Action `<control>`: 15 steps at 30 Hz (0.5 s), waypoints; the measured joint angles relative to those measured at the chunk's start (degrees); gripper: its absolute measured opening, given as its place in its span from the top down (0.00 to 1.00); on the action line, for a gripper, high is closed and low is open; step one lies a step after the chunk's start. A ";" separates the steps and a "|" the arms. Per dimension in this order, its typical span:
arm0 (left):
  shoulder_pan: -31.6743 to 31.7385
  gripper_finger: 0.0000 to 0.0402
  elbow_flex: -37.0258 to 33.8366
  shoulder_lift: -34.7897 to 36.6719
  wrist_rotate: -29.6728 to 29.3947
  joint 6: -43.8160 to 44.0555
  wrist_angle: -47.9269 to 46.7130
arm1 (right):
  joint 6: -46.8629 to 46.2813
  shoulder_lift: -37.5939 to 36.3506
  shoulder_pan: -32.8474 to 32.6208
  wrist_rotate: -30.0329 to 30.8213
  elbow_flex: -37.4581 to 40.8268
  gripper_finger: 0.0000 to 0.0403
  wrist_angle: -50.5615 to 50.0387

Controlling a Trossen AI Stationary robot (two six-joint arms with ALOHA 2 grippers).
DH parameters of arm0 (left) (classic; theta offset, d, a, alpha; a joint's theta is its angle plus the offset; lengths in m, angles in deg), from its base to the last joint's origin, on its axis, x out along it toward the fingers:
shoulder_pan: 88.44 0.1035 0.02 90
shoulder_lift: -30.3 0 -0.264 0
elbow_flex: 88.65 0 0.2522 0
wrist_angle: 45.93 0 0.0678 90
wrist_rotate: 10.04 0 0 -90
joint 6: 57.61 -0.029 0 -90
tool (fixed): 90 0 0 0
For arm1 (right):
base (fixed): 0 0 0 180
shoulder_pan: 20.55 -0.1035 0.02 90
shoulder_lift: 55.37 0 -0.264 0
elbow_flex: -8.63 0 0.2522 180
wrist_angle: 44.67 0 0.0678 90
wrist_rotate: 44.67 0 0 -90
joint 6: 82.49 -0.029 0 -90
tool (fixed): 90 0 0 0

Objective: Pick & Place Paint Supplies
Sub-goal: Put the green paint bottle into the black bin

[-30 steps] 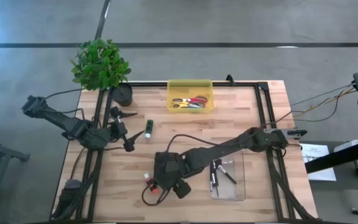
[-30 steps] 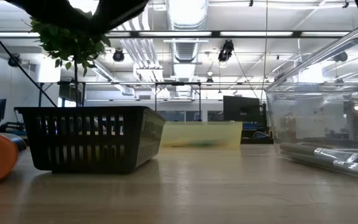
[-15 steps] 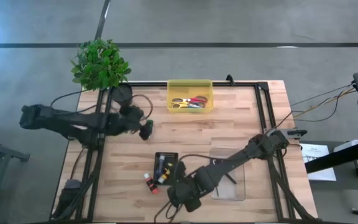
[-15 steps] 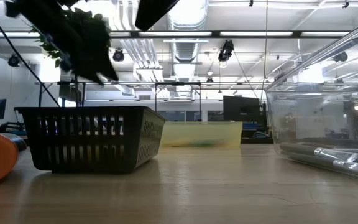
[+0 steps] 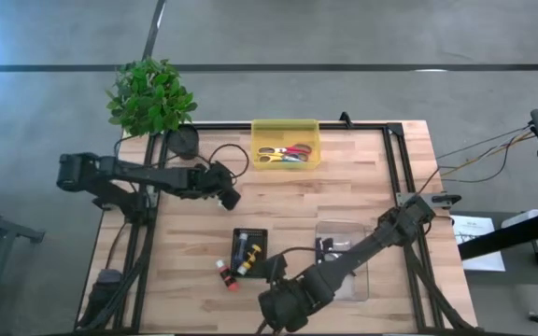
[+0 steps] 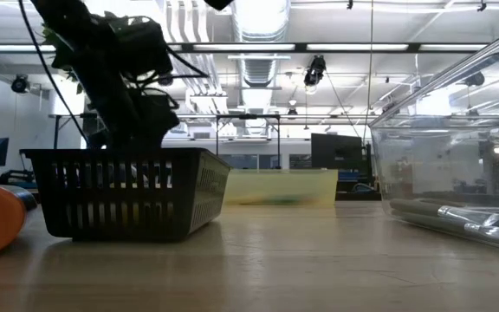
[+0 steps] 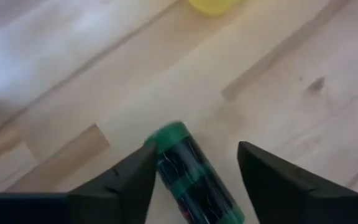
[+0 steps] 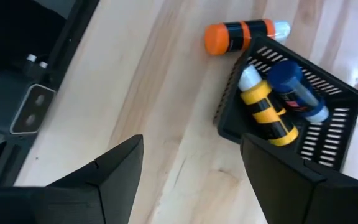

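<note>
A: Nearest us, the right tool [image 5: 283, 313] hangs at the front edge of the surface [image 5: 362, 177], its fingers spread wide and holding nothing.
B: Just past it we see the black basket [image 5: 249, 250], with a yellow tube [image 8: 266, 111] and a blue-capped tube [image 8: 295, 90] lying side by side inside.
A: And an orange-red tube [image 5: 225, 274] lies on the wood, touching or almost touching the basket's front corner.
B: To the right sits the clear box [image 5: 348, 280] with dark brushes [image 5: 332, 246] in it.
A: Farther back, on the left side, the left tool [image 5: 227, 192] is low over the surface with the green tube [image 7: 190, 174] below its open fingers [image 7: 120, 183]. It does not grip it yet.
B: At the back we see the yellow bin [image 5: 286, 145] holding scissors [image 5: 285, 153], and the plant [image 5: 150, 96] at the corner.
</note>
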 joint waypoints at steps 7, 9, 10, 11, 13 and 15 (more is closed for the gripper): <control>-0.07 0.54 0.12 -5.40 0.70 0.49 2.47 | -1.10 0.00 -1.38 0.05 0.22 0.34 0.90; -0.07 0.55 0.17 -6.98 -0.07 0.85 2.55 | -1.48 0.00 -1.72 0.25 0.26 0.34 1.21; -0.05 0.55 0.03 -7.54 0.65 1.34 2.81 | -1.60 0.00 -2.00 0.39 0.26 0.34 1.32; -0.04 0.55 0.10 -8.27 0.96 1.68 2.79 | -1.71 0.00 -2.19 0.65 0.28 0.34 1.42; -0.05 0.55 0.09 -9.01 1.25 1.83 2.72 | -1.77 0.00 -2.60 1.43 0.31 0.34 1.59; -0.07 0.55 0.04 -9.70 1.95 1.97 2.41 | -2.08 0.00 -2.91 1.51 0.31 0.34 1.68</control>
